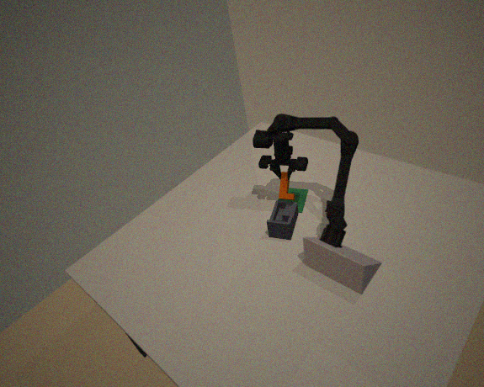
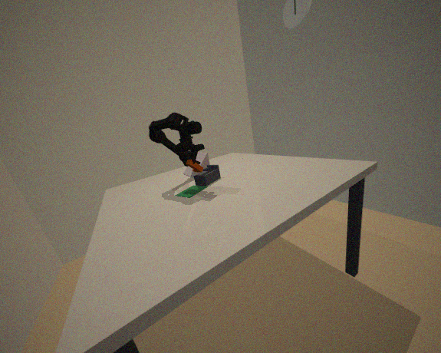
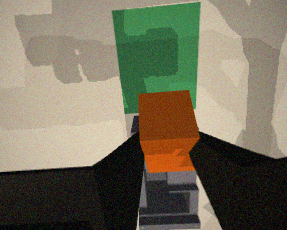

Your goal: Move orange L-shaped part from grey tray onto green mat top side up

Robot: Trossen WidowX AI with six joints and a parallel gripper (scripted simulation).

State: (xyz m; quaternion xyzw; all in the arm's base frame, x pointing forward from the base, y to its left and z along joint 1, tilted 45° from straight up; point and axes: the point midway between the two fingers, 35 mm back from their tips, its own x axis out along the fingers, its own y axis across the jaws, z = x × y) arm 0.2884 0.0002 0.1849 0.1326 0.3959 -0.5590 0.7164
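Jaws pinch the orange L-shaped part (image 1: pixel 285 188), hanging upright above the tray (image 1: pixel 282 220).

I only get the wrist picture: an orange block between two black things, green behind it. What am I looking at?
Observer: The gripper is shut on the top end of an orange L-shaped part, which hangs clear above the grey tray.
Operator: Is the tray's hole bare now?
Observer: Yes, the top view shows an open L-shaped pocket.
Operator: Where is the green thing?
Observer: It's a flat green mat lying on the table beside the tray.
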